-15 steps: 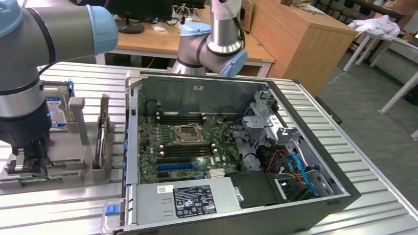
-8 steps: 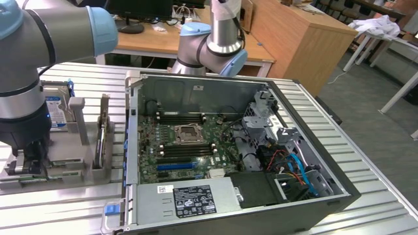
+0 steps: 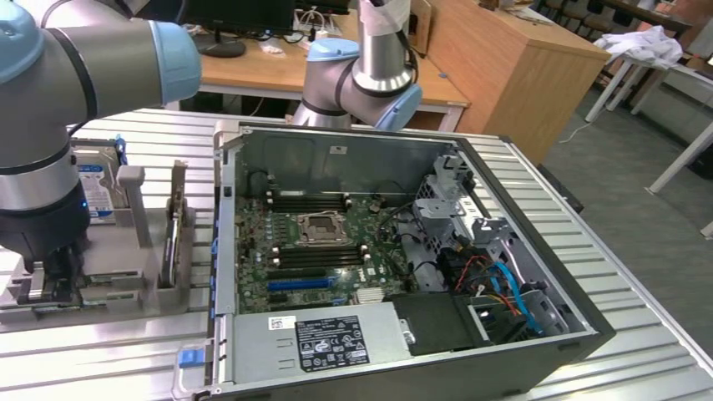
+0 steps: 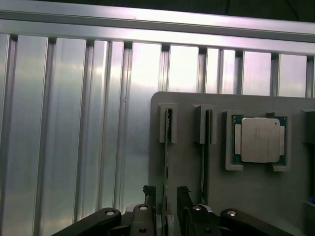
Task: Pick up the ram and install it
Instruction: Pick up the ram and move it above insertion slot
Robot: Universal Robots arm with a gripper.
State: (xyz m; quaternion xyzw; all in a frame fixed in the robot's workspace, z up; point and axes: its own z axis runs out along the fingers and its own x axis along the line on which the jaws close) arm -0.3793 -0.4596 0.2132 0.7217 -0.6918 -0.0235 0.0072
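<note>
Wrist view is showing a flat grey plastic holder plate [image 4: 184,162] lying on the ribbed aluminium tabletop [image 4: 74,147]. The plate is carrying several things. The ram [image 4: 167,152], a long thin circuit-board stick seen edge-on, is standing in the slot nearest the plate's edge. A second stick of the same kind [image 4: 204,157] is standing in the neighbouring slot. A square silver processor chip [image 4: 259,140] is sitting in its own framed recess beyond that.

The black end effector [image 4: 167,199] is hovering released, its fingers [image 4: 150,201] standing apart on either side of the ram with a gap showing at each face. Past the plate's edge, bare ribbed tabletop is stretching away to a raised rail.

In the exterior view, the open dark-grey computer case [image 3: 226,217] is lying on its side towards the exterior view's right of the holder plate. It is holding a green motherboard [image 3: 334,251] whose long black memory slots [image 3: 312,203] are lying uncovered, with open room above them.
</note>
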